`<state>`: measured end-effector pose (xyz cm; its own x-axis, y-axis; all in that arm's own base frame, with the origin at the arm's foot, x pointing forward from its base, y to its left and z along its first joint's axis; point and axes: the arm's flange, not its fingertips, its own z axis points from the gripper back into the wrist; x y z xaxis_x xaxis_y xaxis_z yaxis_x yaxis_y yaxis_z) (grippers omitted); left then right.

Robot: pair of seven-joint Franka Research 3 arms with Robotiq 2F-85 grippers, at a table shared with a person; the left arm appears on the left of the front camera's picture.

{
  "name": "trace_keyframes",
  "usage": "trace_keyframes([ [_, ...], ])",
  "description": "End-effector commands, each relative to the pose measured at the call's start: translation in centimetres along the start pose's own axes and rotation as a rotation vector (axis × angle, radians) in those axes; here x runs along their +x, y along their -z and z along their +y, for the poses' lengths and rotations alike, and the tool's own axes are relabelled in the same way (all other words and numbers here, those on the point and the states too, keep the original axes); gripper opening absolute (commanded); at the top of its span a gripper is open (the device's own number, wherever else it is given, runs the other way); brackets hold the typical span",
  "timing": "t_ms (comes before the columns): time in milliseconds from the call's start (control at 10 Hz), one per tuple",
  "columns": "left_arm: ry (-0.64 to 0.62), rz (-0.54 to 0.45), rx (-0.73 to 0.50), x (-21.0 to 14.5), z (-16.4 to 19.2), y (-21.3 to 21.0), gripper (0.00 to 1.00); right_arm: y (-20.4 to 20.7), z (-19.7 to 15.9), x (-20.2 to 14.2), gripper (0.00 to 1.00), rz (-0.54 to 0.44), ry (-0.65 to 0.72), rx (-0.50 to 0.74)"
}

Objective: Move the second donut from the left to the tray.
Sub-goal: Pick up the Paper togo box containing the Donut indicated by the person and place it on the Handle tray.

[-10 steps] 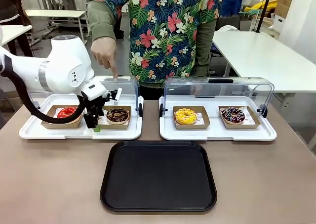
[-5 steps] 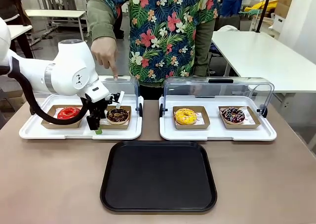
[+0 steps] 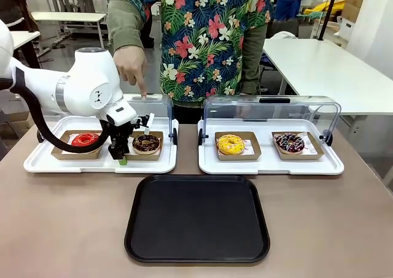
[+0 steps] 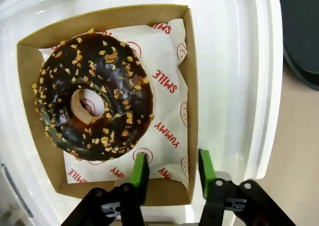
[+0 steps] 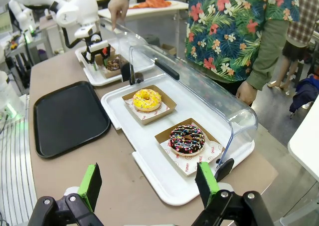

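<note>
Nearest the robot, the black tray (image 3: pixel 197 218) lies bare; the right gripper (image 5: pixel 149 186) hangs wide and holds nothing. Beyond the tray, the left gripper (image 4: pixel 172 167) stands half closed astride the near wall of the cardboard box (image 4: pixel 192 81), one pad inside, one outside; whether it pinches that wall I cannot tell. The chocolate donut (image 4: pixel 94 97) sits in that box, just beyond the fingers. The thin wall may bend or slip on lifting, tipping the donut; behind, a person's hand (image 3: pixel 130 66) points down at the lid (image 3: pixel 155 108).
</note>
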<state>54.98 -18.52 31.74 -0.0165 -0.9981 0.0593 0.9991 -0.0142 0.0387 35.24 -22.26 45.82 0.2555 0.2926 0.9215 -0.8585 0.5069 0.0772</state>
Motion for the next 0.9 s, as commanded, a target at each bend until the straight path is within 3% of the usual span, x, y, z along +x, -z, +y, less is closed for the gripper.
trace_keyframes([
  [0, -0.018, 0.013, -0.017, 0.24, 0.19, -0.23, 0.00, -0.02, -0.13, 0.16, 1.00, -0.022, -0.017, -0.001],
  [600, -0.001, 0.044, -0.010, 0.04, 0.29, -0.08, 0.00, -0.02, -0.13, 0.16, 1.00, -0.022, -0.017, -0.001],
  [800, 0.008, 0.014, -0.012, 0.03, 0.11, -0.30, 0.00, -0.02, -0.13, 0.16, 1.00, -0.022, -0.017, -0.001],
])
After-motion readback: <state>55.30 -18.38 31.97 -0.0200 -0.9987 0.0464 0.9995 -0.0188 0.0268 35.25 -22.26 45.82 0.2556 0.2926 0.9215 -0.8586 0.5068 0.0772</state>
